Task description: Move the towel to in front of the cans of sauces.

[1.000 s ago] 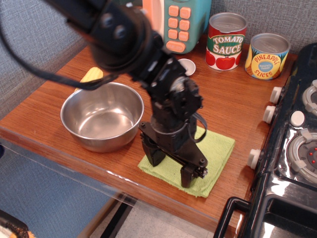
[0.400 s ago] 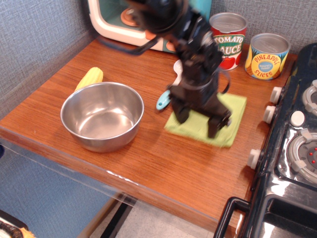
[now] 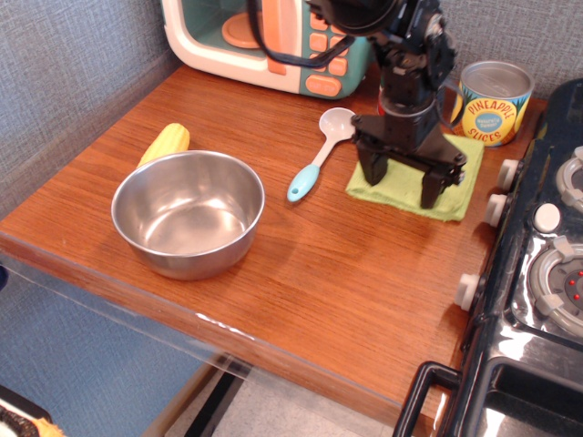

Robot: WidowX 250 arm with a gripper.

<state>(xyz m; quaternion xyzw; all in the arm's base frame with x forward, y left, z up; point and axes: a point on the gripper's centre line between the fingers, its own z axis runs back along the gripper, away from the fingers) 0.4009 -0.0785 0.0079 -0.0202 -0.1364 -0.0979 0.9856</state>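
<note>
The light-green towel point(image 3: 458, 189) lies flat on the wooden table, just in front of the yellow-and-blue pineapple can point(image 3: 492, 102). The red-and-white tomato sauce can is hidden behind my arm. My gripper point(image 3: 400, 182) points straight down onto the towel's middle. Its two black fingers point(image 3: 372, 168) are spread apart, tips on or just above the cloth. Nothing shows pinched between them.
A white and blue spoon point(image 3: 314, 164) lies just left of the towel. A steel bowl point(image 3: 123, 196) stands at the front left with a yellow corn cob point(image 3: 164, 143) behind it. A toy microwave point(image 3: 228, 41) is at the back; a black stove point(image 3: 547, 273) borders the right.
The towel and my gripper have moved together from the table's front edge to the back right, ending in front of the cans. The spoon, earlier hidden by my arm, now shows.
</note>
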